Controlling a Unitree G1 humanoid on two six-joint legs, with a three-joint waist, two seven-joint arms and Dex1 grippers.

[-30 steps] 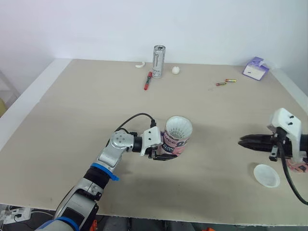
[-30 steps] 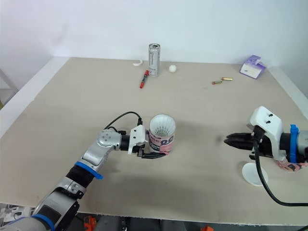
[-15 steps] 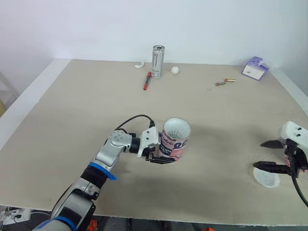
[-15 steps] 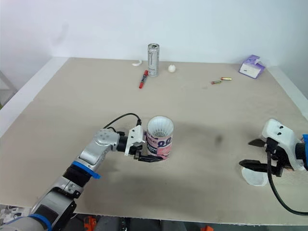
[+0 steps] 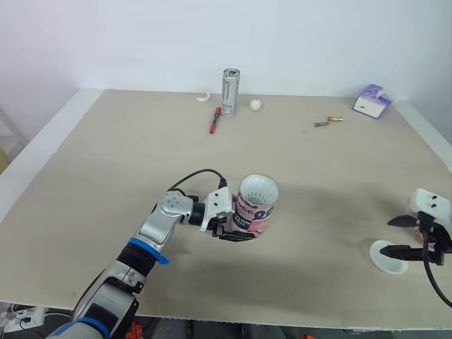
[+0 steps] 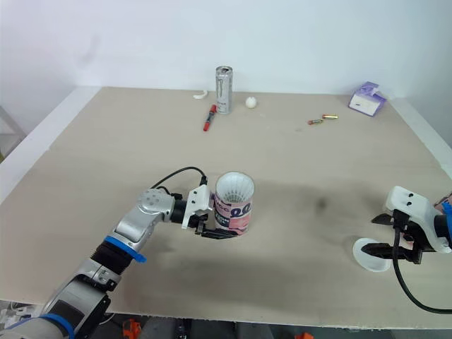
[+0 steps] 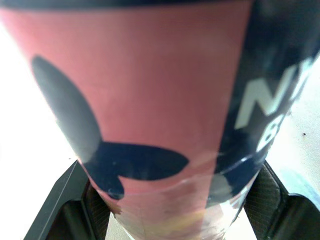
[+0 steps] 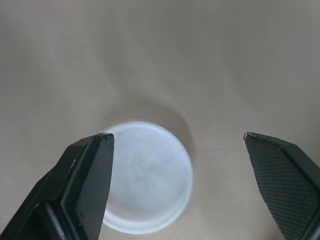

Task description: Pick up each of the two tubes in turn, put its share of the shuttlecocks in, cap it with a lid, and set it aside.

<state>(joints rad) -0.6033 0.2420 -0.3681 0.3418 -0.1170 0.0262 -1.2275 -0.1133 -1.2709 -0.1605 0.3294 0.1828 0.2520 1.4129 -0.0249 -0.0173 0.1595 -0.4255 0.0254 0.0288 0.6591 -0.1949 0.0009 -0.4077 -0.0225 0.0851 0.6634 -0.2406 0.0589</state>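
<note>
My left gripper is clenched on the upright tube, mid-desk toward the front edge, with shuttlecocks showing at its mouth. My right gripper hangs released, fingers spread, over the lid near the front right corner.

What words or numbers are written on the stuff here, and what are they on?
"N", with a cut-off "B" or "8" under it: white letters on the tube; the rest of the label is unreadable.
Can: dark marking, too small to read.
Purple box: too small to read.
Lid: no text.
</note>
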